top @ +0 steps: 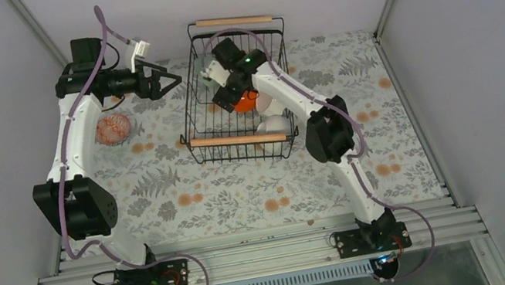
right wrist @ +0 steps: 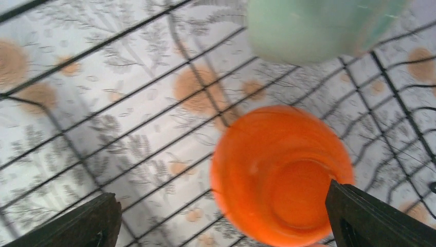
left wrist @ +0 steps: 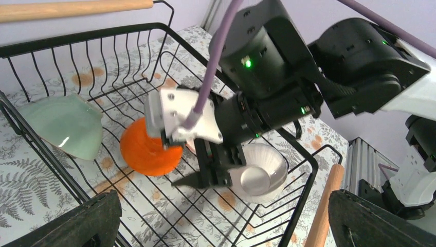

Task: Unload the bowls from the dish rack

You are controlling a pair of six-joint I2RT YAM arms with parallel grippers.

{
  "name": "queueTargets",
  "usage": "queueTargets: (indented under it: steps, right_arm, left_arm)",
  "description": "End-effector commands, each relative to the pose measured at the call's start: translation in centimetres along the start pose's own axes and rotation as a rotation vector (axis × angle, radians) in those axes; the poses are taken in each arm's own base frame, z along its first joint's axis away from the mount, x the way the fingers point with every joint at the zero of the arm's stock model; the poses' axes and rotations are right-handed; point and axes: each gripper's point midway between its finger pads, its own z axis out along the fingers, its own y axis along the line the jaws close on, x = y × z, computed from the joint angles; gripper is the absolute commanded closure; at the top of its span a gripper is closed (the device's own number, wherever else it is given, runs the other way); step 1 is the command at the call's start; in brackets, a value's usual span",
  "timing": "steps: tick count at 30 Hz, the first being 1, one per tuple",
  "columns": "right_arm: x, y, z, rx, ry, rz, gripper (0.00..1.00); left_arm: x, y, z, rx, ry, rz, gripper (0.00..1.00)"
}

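The black wire dish rack (top: pixel 196 113) stands at the back middle of the table. In it lie a glossy orange bowl (top: pixel 248 101), a pale mint-green bowl (left wrist: pixel 64 126) tipped against the left wall, and a scalloped white bowl (left wrist: pixel 259 172). My right gripper (top: pixel 228 100) is inside the rack, open and low over the orange bowl (right wrist: pixel 280 172). Its right finger (right wrist: pixel 380 221) is at that bowl's rim; the mint bowl (right wrist: pixel 313 28) lies beyond. My left gripper (top: pixel 164 82) is open and empty, just outside the rack's left wall. A pinkish-orange patterned bowl (top: pixel 113 128) sits on the table to the left.
The rack's two wooden handles (top: pixel 233 20) (top: pixel 239 139) run along its far and near ends. The floral tablecloth (top: pixel 242 191) covers the table. Grey walls close in on the left, back and right. The right arm's elbow (top: pixel 328 133) hangs beside the rack's near right corner.
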Motion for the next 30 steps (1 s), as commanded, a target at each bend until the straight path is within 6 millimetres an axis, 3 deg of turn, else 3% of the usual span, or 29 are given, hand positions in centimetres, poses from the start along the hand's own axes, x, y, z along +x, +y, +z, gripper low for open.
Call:
queueTargets:
  steps: [1, 7, 13, 30]
  right_arm:
    - [0.0, 2.1, -1.6, -0.029, 0.028, -0.048, 0.02]
    - [2.2, 2.5, -0.3, -0.02, 0.105, -0.052, 0.02]
    - [2.2, 1.5, 0.3, 0.053, 0.108, -0.074, 0.01]
    - [2.7, 2.7, 4.0, 0.129, 0.169, -0.177, 0.01]
  left_arm:
    - [-0.4, -0.7, -0.8, -0.003, -0.02, 0.02, 0.0]
    - [-0.4, -0.6, -1.0, -0.006, -0.024, 0.018, 0.0]
    - [-0.3, -0.6, -1.0, -0.001, -0.025, 0.015, 0.0]
    - [0.1, -0.7, -0.8, 0.026, -0.026, 0.001, 0.0]
